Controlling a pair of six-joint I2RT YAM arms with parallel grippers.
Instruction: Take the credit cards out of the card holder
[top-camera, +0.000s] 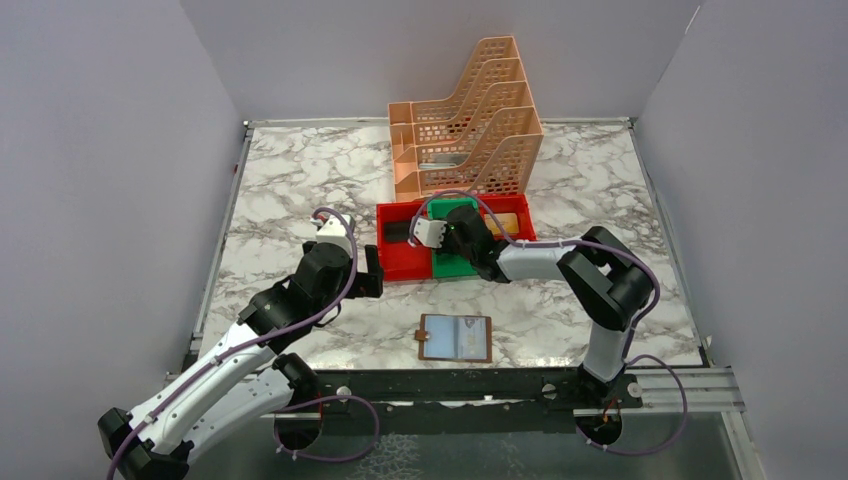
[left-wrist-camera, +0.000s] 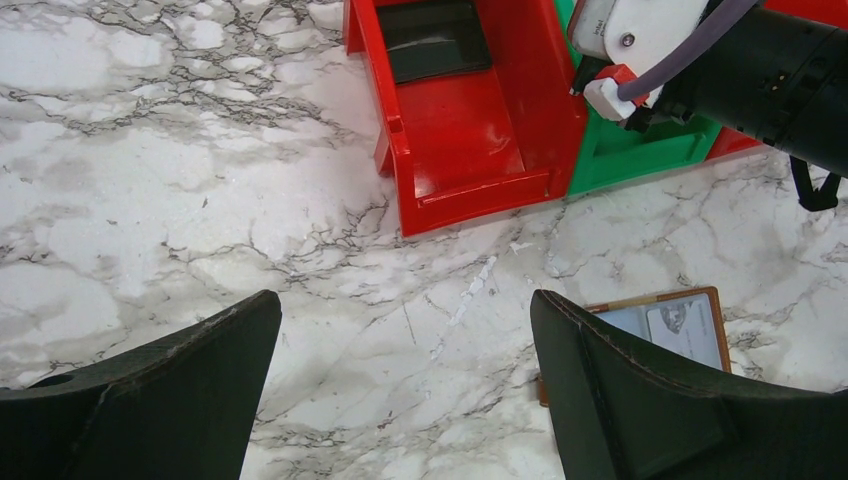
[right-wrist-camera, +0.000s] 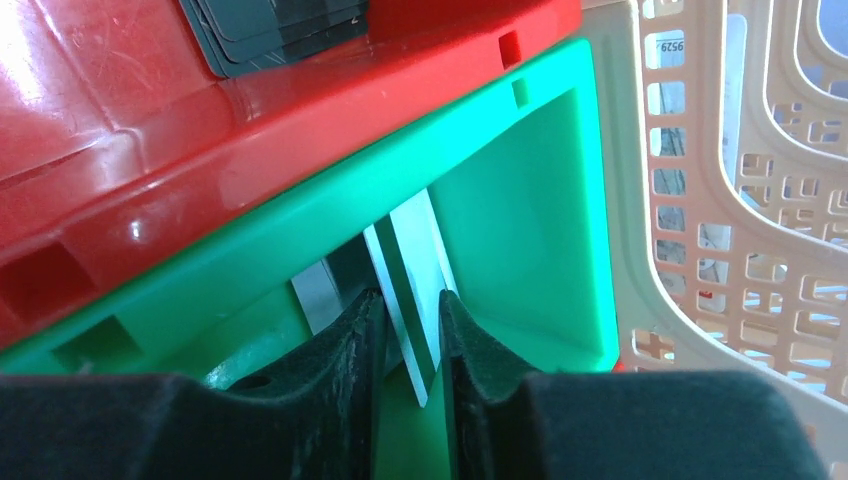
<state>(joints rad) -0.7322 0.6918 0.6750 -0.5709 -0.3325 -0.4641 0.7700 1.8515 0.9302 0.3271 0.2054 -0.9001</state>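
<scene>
Because the green bin (right-wrist-camera: 520, 220) looks like the drop spot, my right jaws flank a credit card (right-wrist-camera: 410, 270) inside it, whether pinching I cannot tell; left jaws gape; card holder (top-camera: 456, 338) lies open before that bin.

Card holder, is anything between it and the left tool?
Nothing visible does. The left tool hangs open above the marble table, and the card holder lies open to its right, toward the near edge. The red bin sits farther back, off that path.
</scene>
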